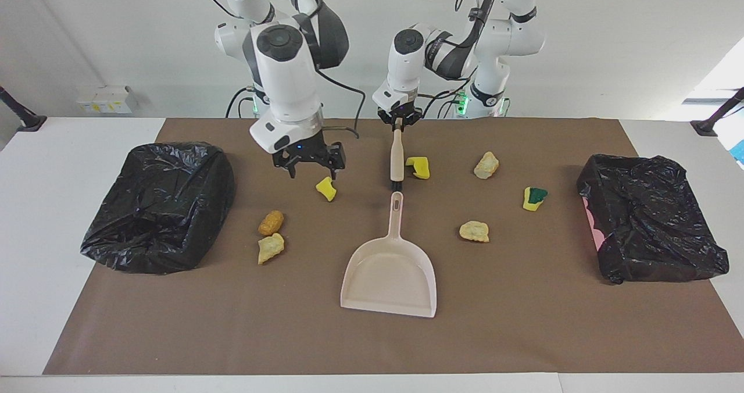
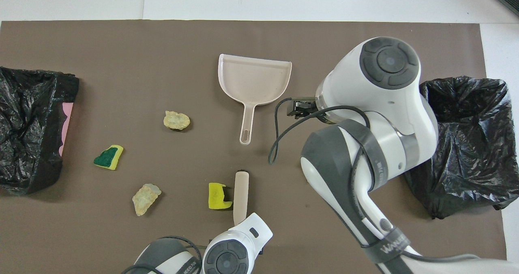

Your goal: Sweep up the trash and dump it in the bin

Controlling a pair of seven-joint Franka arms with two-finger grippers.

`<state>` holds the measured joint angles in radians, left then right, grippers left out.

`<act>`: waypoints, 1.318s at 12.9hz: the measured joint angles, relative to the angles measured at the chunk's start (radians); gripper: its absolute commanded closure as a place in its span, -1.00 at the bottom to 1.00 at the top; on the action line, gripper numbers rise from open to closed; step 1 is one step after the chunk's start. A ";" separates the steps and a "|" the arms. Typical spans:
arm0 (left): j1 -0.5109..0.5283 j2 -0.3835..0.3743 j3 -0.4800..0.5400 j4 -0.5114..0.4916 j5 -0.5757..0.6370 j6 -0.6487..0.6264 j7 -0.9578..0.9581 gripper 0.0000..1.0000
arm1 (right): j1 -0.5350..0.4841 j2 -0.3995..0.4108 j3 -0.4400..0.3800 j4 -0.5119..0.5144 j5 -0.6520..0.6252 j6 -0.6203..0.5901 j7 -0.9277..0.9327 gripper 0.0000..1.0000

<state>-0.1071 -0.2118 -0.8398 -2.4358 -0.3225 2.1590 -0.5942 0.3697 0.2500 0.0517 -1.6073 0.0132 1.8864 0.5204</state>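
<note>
Facing view: the brush (image 1: 397, 159) handle is clamped by the left gripper (image 1: 398, 121) at upper centre. The right gripper (image 1: 310, 168), jaws spread and empty, is held over bare table near the dustpan. Trash (image 1: 474, 231) is scattered mid-frame around the dustpan (image 1: 390, 268).

Overhead view: scraps (image 2: 176, 120) are seen at centre-left; the dustpan (image 2: 254, 79) lies upper centre.

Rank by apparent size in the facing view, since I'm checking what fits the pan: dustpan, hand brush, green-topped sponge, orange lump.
1. dustpan
2. hand brush
3. green-topped sponge and orange lump: look alike, so unranked.
</note>
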 measured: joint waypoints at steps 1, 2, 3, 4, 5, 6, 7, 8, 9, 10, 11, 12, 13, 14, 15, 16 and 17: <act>0.003 0.000 0.003 0.002 0.000 -0.009 0.003 1.00 | 0.008 0.012 0.000 0.000 0.000 0.021 0.017 -1.00; 0.012 0.000 0.005 0.003 0.000 -0.015 0.010 1.00 | 0.013 0.021 0.000 0.000 0.000 0.037 0.035 -1.00; 0.025 -0.001 0.010 0.003 0.000 -0.017 0.018 1.00 | 0.016 0.028 0.000 0.000 0.000 0.048 0.044 -1.00; 0.038 -0.001 0.021 0.004 0.000 -0.018 0.026 1.00 | 0.016 0.031 0.000 0.000 0.000 0.052 0.046 -1.00; 0.051 -0.001 0.039 0.005 0.000 -0.020 0.033 1.00 | 0.016 0.032 -0.001 0.001 0.000 0.054 0.046 -1.00; 0.059 -0.001 0.063 0.006 0.009 -0.021 0.042 1.00 | 0.016 0.032 -0.001 0.001 0.000 0.055 0.046 -1.00; 0.065 0.000 0.091 0.006 0.032 -0.023 0.053 1.00 | 0.018 0.034 -0.001 0.001 0.001 0.057 0.046 -1.00; 0.068 0.000 0.116 0.006 0.061 -0.026 0.058 1.00 | 0.023 0.037 -0.001 0.001 0.001 0.062 0.047 -1.00; 0.076 0.000 0.140 0.006 0.081 -0.028 0.060 1.00 | 0.031 0.044 -0.001 0.001 0.002 0.079 0.055 -1.00; 0.084 0.000 0.168 0.006 0.097 -0.029 0.062 1.00 | 0.039 0.056 0.000 0.001 0.002 0.100 0.082 -1.00; 0.091 0.000 0.205 0.008 0.120 -0.029 0.074 1.00 | 0.050 0.070 0.000 0.001 0.002 0.123 0.117 -1.00; 0.092 -0.001 0.253 0.014 0.144 -0.034 0.094 1.00 | 0.065 0.087 0.000 0.002 0.002 0.145 0.148 -1.00; 0.093 -0.002 0.302 0.031 0.155 -0.057 0.124 1.00 | 0.083 0.104 0.000 0.001 0.002 0.162 0.179 -1.00; 0.094 -0.003 0.353 0.064 0.160 -0.104 0.164 1.00 | 0.105 0.122 0.000 0.002 0.002 0.177 0.217 -1.00; 0.095 -0.005 0.395 0.103 0.166 -0.158 0.198 1.00 | 0.126 0.140 0.000 0.002 0.002 0.193 0.255 -1.00; 0.097 -0.007 0.435 0.141 0.187 -0.208 0.224 1.00 | 0.147 0.157 0.000 0.002 0.002 0.217 0.289 -1.00; 0.098 -0.010 0.468 0.164 0.226 -0.239 0.235 1.00 | 0.164 0.172 0.000 0.002 0.001 0.237 0.313 -1.00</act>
<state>-0.0090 -0.2218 -0.3715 -2.2714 -0.0960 1.9196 -0.3590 0.5336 0.4217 0.0517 -1.6053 0.0146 2.1235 0.8330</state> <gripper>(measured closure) 0.744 0.000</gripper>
